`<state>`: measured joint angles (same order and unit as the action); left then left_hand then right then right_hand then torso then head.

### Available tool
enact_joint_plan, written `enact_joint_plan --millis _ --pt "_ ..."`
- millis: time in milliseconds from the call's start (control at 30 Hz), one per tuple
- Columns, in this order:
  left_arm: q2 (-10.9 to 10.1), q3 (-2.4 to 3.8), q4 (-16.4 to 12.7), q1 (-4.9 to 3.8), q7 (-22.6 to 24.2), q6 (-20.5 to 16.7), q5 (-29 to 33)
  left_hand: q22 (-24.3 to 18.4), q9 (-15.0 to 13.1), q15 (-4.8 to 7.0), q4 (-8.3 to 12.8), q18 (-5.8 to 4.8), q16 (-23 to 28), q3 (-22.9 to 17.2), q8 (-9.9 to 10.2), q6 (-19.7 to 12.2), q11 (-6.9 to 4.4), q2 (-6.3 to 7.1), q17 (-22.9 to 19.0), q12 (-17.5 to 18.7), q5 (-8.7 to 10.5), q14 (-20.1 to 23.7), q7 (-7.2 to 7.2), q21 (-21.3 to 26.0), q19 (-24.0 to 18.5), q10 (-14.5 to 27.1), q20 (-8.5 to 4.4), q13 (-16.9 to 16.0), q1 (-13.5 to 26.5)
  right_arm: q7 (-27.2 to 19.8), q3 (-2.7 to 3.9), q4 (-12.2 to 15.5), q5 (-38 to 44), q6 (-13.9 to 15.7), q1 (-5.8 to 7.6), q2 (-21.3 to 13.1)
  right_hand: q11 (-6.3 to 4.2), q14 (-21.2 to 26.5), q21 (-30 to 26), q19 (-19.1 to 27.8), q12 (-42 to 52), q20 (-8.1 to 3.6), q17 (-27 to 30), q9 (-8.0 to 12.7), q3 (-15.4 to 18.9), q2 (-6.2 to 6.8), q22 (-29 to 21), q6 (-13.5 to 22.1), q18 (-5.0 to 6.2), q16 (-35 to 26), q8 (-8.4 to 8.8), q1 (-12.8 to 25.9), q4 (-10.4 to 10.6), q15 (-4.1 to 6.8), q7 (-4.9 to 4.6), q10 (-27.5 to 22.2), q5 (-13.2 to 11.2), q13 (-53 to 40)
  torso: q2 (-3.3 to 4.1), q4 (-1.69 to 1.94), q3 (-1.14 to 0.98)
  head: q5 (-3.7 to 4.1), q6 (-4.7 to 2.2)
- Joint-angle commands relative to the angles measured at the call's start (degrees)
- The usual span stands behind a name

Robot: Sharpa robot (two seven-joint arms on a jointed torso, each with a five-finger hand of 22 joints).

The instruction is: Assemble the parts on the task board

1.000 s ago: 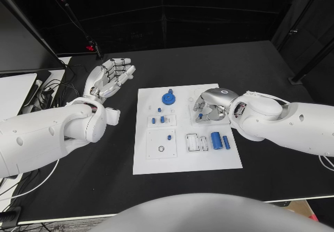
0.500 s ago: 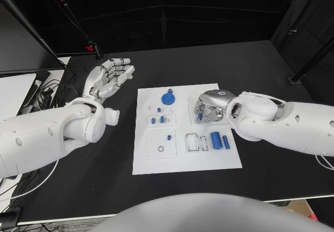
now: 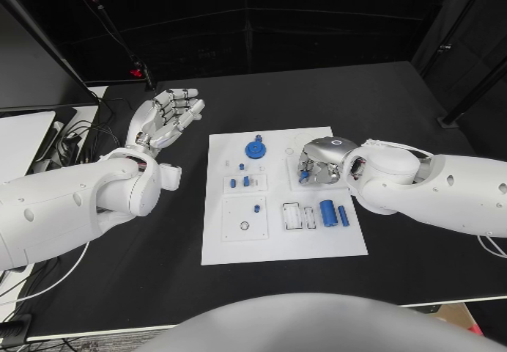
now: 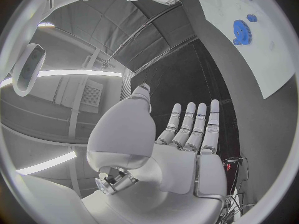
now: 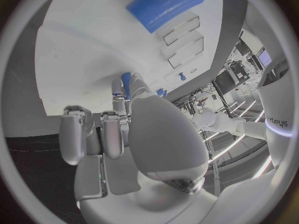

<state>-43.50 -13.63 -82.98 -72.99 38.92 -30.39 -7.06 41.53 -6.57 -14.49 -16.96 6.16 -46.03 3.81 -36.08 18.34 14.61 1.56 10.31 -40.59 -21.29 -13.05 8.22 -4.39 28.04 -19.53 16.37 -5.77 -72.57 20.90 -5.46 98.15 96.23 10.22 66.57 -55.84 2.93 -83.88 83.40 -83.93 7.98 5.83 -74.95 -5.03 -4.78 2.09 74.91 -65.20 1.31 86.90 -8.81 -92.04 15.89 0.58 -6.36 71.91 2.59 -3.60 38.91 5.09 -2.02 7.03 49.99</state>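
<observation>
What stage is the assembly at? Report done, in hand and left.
Done: the blue gear sits on the task board. In hand: the right hand is down over the board's upper right; whether it grips a part is unclear. Left: two blue cylinders lie loose; the left hand is idle.

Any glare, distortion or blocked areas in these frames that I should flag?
Head view: even light, sharp; the right robot hand and its forearm cover part of the task board. Left wrist view: strong fisheye bending, bright ceiling light strips; the left robot hand is clear. Right wrist view: the palm blocks the middle, and the blue cylinder looks soft.
</observation>
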Motion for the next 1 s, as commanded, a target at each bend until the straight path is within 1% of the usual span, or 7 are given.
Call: enact_joint_plan --millis 33,333,400,533,633,800,1000 --pt "0.0 0.05 0.0 -0.08 7.3 0.4 0.0 -0.1 0.1 0.07 0.1 -0.48 -0.3 0.0 -0.3 -0.4 0.12 -0.58 -0.1 -0.3 -0.23 -0.1 8.67 -0.3 0.3 0.4 0.17 0.1 0.0 -0.5 -0.01 0.2 0.5 1.2 0.04 -0.2 -0.08 -4.8 0.3 -2.7 -0.1 -0.5 -7.9 -0.3 -0.5 -0.6 12.5 -0.7 0.41 0.4 -0.36 -1.5 0.0 0.48 0.13 0.5 0.1 0.1 -0.02 0.0 0.01 0.03 0.01" --pt "0.0 0.05 0.0 -0.07 7.3 0.4 0.0 -0.1 0.1 0.07 0.1 -0.48 -0.3 0.0 -0.3 -0.4 0.12 -0.58 -0.1 -0.3 -0.23 -0.1 8.67 -0.3 0.3 0.4 0.17 0.1 0.0 -2.9 -0.01 0.9 -0.3 7.3 0.03 -1.0 -0.06 -4.8 0.3 -2.7 -0.8 -0.69 -7.8 -0.3 -0.6 -0.62 12.5 -1.1 0.39 0.4 -0.22 -2.2 0.4 0.55 0.13 0.8 0.1 0.2 -0.04 -0.05 0.01 -0.05 0.01" --pt "0.0 0.05 0.0 -0.07 7.3 0.4 0.0 -0.1 0.1 0.07 0.1 -0.48 -0.3 0.0 -0.3 -0.4 0.12 -0.58 -0.1 -0.3 -0.23 -0.1 8.67 -0.3 0.3 0.4 0.17 0.1 0.0 -3.7 -0.01 1.4 -1.3 9.2 0.03 -1.5 -0.03 -4.8 0.3 -2.7 -1.0 -0.7 -7.7 -0.2 -0.6 -0.58 12.5 -1.0 0.39 0.4 -0.15 -2.3 0.5 0.54 0.1 0.8 0.1 0.2 -0.03 -0.02 0.0 -0.1 0.01" --pt "-0.1 0.05 0.1 -0.04 7.3 0.4 0.0 -0.1 0.1 0.07 0.1 -0.48 -0.3 0.0 -0.3 -0.4 0.12 -0.58 -0.1 -0.3 -0.23 -0.1 8.67 -0.3 0.3 0.4 0.17 0.1 0.0 -4.8 0.0 2.6 -3.2 11.8 0.03 -2.7 0.02 -4.8 0.2 -2.7 -1.2 -0.72 -7.7 -0.2 -0.6 -0.51 12.5 -1.0 0.4 0.4 -0.05 -2.4 0.6 0.52 0.05 0.8 0.1 0.2 -0.07 -0.03 0.0 -0.23 0.01" --pt "-0.1 0.05 0.1 -0.01 7.3 0.4 0.0 -0.1 0.1 0.07 0.1 -0.48 -0.3 0.0 -0.3 -0.4 0.12 -0.58 -0.1 -0.3 -0.23 -0.1 8.67 -0.3 0.3 0.4 0.17 0.1 0.0 -5.4 0.01 3.9 -4.3 13.2 0.05 -3.9 0.06 -4.8 0.2 -2.7 -1.4 -0.72 -7.7 -0.1 -0.6 -0.48 12.5 -1.0 0.4 0.4 0.04 -2.5 0.6 0.5 0.0 0.7 0.1 0.2 -0.05 0.03 0.01 -0.21 0.01" --pt "-0.1 0.05 0.2 0.02 7.3 0.4 0.0 -0.1 0.1 0.07 0.1 -0.48 -0.3 0.0 -0.3 -0.4 0.12 -0.58 -0.1 -0.3 -0.23 -0.1 8.67 -0.3 0.3 0.4 0.17 0.1 0.0 -6.8 0.04 5.8 -6.9 15.6 0.08 -5.7 0.08 -4.8 0.2 -2.7 -1.6 -0.72 -7.7 -0.1 -0.6 -0.45 12.5 -1.0 0.4 0.4 0.08 -2.5 0.6 0.49 -0.02 0.7 0.1 0.2 -0.11 -0.01 0.04 -0.2 0.01" --pt "-0.1 0.05 0.3 0.11 7.3 0.4 0.0 -0.1 0.1 0.07 0.1 -0.48 -0.3 0.0 -0.3 -0.4 0.12 -0.58 -0.1 -0.3 -0.23 -0.1 8.67 -0.3 0.3 0.4 0.17 0.1 0.0 -9.2 0.06 7.0 -8.9 17.8 0.1 -5.9 0.09 -4.8 0.3 -2.7 -1.7 -0.72 -7.8 -0.1 -0.7 -0.48 12.5 -1.0 0.38 0.4 0.13 -2.6 0.6 0.48 -0.03 0.7 0.1 0.2 -0.08 -0.01 0.0 -0.31 0.01"
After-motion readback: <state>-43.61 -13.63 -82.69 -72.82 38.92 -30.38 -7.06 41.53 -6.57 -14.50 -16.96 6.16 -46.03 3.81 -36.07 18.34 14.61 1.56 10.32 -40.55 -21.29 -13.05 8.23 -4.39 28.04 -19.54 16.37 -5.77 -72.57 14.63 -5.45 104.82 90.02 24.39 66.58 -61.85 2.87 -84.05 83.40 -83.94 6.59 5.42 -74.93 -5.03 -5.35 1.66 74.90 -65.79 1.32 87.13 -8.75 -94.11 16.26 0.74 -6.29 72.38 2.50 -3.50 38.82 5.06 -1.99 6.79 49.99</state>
